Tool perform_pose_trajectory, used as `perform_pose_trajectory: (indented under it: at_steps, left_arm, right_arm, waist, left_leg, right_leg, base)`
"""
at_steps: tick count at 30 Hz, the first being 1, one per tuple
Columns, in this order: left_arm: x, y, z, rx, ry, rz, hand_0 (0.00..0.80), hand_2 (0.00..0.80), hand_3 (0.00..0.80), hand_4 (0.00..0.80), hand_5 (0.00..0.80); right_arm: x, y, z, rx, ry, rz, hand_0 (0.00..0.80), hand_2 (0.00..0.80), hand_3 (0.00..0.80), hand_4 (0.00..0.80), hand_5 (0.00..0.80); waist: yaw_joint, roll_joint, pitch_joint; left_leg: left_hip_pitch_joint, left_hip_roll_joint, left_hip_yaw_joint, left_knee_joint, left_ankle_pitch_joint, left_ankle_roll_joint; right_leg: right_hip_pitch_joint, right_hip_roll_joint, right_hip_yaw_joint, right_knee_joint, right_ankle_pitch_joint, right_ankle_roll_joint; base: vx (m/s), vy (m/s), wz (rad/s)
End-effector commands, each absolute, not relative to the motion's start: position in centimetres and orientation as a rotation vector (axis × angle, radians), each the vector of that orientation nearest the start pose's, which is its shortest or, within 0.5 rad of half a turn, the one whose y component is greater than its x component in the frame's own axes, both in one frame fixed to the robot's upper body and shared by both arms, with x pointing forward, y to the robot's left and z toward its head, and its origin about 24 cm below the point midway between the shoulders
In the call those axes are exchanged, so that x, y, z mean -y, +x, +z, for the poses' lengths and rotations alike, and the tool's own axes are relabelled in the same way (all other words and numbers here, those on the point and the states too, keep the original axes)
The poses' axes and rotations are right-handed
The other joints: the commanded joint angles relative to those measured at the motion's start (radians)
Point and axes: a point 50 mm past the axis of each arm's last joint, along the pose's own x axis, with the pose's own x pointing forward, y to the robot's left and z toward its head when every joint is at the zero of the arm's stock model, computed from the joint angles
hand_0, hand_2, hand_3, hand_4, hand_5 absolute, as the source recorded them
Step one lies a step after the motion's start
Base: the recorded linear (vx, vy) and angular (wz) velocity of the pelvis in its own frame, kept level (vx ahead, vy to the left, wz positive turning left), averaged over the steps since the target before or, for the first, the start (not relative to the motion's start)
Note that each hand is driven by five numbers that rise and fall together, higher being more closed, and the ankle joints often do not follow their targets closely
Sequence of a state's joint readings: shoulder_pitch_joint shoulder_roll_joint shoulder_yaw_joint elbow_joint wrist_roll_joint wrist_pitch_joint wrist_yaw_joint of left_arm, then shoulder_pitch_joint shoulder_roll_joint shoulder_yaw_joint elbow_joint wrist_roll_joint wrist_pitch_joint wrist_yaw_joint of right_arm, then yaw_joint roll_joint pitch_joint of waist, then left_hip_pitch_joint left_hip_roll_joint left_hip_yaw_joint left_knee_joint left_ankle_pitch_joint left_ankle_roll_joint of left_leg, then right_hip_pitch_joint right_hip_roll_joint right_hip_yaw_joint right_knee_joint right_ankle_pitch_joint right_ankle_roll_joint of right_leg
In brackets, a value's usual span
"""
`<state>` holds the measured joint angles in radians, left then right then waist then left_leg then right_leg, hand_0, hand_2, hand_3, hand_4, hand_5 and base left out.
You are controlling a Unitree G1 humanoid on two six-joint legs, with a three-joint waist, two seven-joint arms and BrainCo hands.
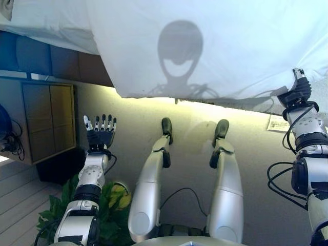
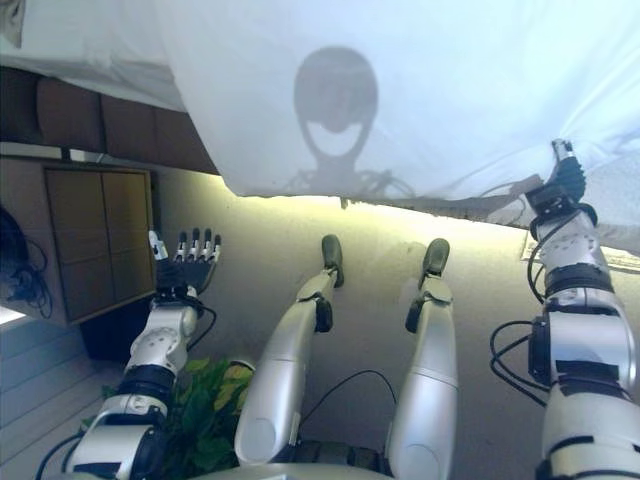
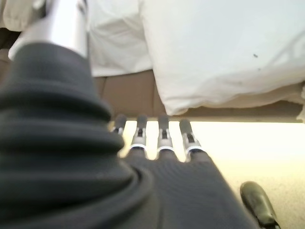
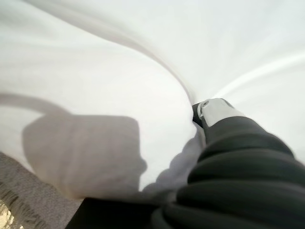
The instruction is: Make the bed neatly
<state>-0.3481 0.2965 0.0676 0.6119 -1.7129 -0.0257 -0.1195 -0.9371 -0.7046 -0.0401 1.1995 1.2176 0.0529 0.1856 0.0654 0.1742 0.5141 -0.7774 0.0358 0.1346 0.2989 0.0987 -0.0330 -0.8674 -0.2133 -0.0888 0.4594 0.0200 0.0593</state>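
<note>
Right hand (image 1: 300, 87) fingers hide under the smooth white sheet (image 1: 215, 46); left hand (image 1: 100, 134) fingers straight, released.

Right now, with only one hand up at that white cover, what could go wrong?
Only the right hand reaches the white duvet, at its edge; its fingers are buried in cloth, so the grip is unclear and might slip. The left hand hangs open, away from the bed, so a one-sided pull may skew the cover. The duvet's corner already overhangs the bed frame, so more pulling could probably drag it further off.
</note>
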Motion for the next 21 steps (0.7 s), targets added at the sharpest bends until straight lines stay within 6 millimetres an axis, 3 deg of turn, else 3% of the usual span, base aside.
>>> perform_pose_trajectory:
  at_steps: [1, 14, 21]
  left_arm:
    - [-24.9, 31.0, 2.4, 0.082, -1.440, 0.227, 0.000, 0.000, 0.000, 0.000, 0.000]
    - [-23.8, 31.2, 2.2, 0.080, -1.442, 0.211, 0.000, 0.000, 0.000, 0.000, 0.000]
    - [-22.7, 31.1, 1.6, 0.068, -1.454, 0.213, 0.000, 0.000, 0.000, 0.000, 0.000]
  right_arm:
    - [32.8, 37.2, 15.4, 0.066, 0.679, -0.223, 0.800, 0.800, 0.800, 0.800, 0.800]
    - [31.9, 36.8, 12.2, -0.037, 0.738, -0.236, 0.800, 0.800, 0.800, 0.800, 0.800]
    - [30.6, 36.3, 8.8, -0.173, 0.707, -0.271, 0.800, 0.800, 0.800, 0.800, 0.800]
  waist:
    - [-0.013, 0.020, 0.006]
    - [-0.027, 0.016, 0.006]
    - [-0.035, 0.015, 0.006]
  left_leg:
    - [0.019, -0.045, -0.013, 0.087, -0.092, -0.023]
    - [0.071, -0.064, 0.000, 0.034, -0.082, -0.017]
    - [0.088, -0.074, 0.002, 0.014, -0.081, -0.017]
  right_leg:
    - [0.017, -0.003, -0.028, -0.061, 0.065, 0.053]
    - [0.071, -0.015, -0.014, -0.143, 0.109, 0.074]
    - [0.091, -0.017, -0.003, -0.181, 0.126, 0.081]
  base:
    - [-0.034, 0.083, -0.03]
    - [-0.025, 0.050, -0.04]
    - [-0.013, 0.038, -0.02]
